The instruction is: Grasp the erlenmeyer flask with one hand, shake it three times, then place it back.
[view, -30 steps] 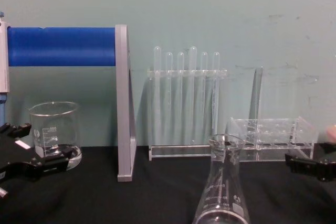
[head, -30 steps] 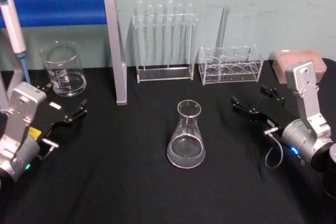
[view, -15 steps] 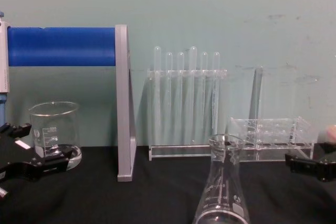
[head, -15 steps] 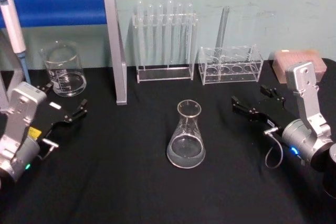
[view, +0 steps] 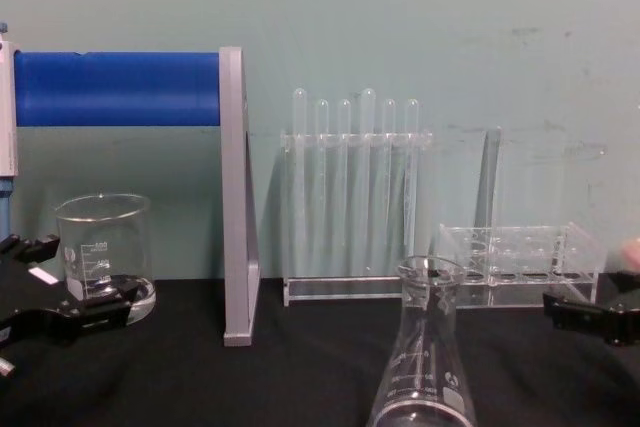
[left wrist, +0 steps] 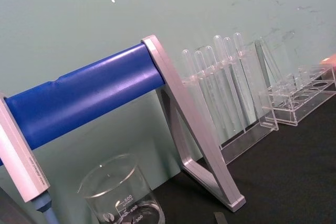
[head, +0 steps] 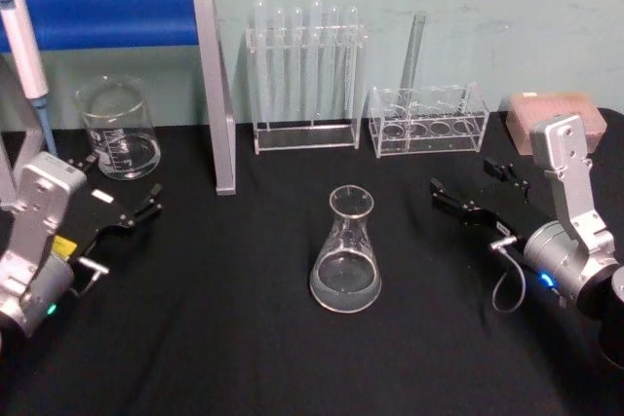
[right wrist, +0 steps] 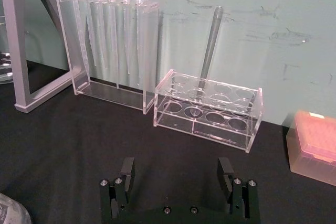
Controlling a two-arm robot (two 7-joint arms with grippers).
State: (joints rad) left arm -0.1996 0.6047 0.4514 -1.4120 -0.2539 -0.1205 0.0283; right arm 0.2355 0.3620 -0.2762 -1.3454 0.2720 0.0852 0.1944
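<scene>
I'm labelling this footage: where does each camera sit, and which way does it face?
Head: high, looking down at the clear glass conical flask; left pincer and right pincer flank it, both open.
Chest: low, facing the wall across the flask.
Left wrist: faces the blue roll and the cylindrical glass beaker.
Right wrist: over its own open pincer, faces the low clear rack.
Shared: the tall test tube rack.

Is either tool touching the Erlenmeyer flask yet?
No, the Erlenmeyer flask stands alone on the black table, with the left tool and right tool well off to either side.
</scene>
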